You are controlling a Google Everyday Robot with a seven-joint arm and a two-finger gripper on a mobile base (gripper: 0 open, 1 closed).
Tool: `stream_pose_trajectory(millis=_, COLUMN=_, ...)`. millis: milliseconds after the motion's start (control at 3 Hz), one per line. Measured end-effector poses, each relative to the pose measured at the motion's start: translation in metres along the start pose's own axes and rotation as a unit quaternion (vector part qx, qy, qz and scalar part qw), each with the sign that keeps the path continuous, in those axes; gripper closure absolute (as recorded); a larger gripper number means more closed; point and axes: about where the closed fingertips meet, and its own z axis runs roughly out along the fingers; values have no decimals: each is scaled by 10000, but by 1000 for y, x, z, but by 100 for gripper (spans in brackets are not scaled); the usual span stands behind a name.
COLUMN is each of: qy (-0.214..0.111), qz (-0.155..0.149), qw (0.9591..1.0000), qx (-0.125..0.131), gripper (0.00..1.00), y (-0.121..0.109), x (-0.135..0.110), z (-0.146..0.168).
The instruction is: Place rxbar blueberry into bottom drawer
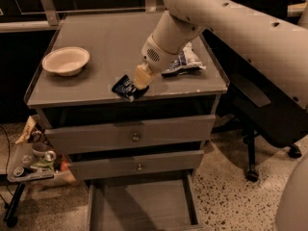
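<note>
Hand [142,79] apparently clamped on rxbar blueberry [124,87] at front edge of cabinet top [106,37], speckled floor [231,201] below.

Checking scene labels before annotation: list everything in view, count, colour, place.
Flat rectangular snack bar: 1, dark navy wrapper, front edge of cabinet top.
Crinkly chip bag: 1, blue and white, right side of top.
Round shallow bowl: 1, cream, left side of top.
Three-drawer cabinet: 1, grey, centre.
Upper drawers with round knobs: 2, grey, shut.
Bottom drawer: 1, grey, pulled open.
Cluttered tray on stand: 1, mixed, left of cabinet.
Wheeled chair: 1, dark, right of cabinet.
Robot arm: 1, off-white, reaching over top.
Hand: 1, tan tips, on the snack bar.
</note>
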Motion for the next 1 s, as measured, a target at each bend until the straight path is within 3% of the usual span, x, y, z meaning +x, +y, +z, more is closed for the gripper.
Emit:
stream_pose_trajectory(millis=333, qy=18, qz=159, qw=9999, qx=40, gripper=100, y=20, x=23, z=-8)
stream_pose_trajectory(millis=667, qy=-163, qz=519, qw=9984, qx=128, gripper=100, y=62, x=66, z=-29)
stream_pose_trajectory(millis=1000, qy=-41, qz=909, qw=9957, qx=164, gripper=100, y=98, x=121, z=-29)
